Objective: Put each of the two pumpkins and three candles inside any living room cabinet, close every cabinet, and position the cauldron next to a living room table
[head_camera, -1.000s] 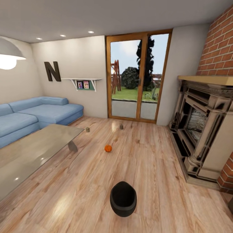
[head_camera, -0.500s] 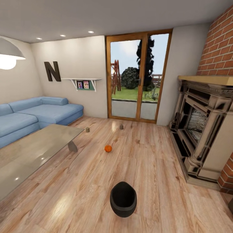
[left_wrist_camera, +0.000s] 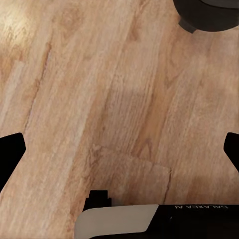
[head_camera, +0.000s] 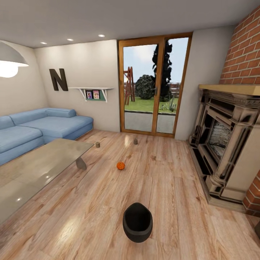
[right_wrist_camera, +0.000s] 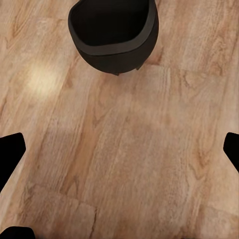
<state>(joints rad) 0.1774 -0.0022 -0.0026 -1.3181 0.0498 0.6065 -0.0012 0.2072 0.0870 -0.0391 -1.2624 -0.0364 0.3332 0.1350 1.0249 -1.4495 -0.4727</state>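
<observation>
Nothing had shifted over the last second; collection had not begun. The cauldron (head_camera: 137,221) sat on the floor (head_camera: 173,202), the pumpkin (head_camera: 120,165) beyond, near the table (head_camera: 36,169) corner. Both grippers (left_wrist_camera: 119,149) (right_wrist_camera: 119,154) were spread wide, empty.

A big letter "N" (head_camera: 58,79) hangs on the wall (head_camera: 90,68).

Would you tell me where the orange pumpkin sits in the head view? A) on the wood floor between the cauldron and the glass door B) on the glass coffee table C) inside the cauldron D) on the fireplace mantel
A: the pumpkin rests on the bare wood floor, beyond the cauldron and before the glass door.
</observation>
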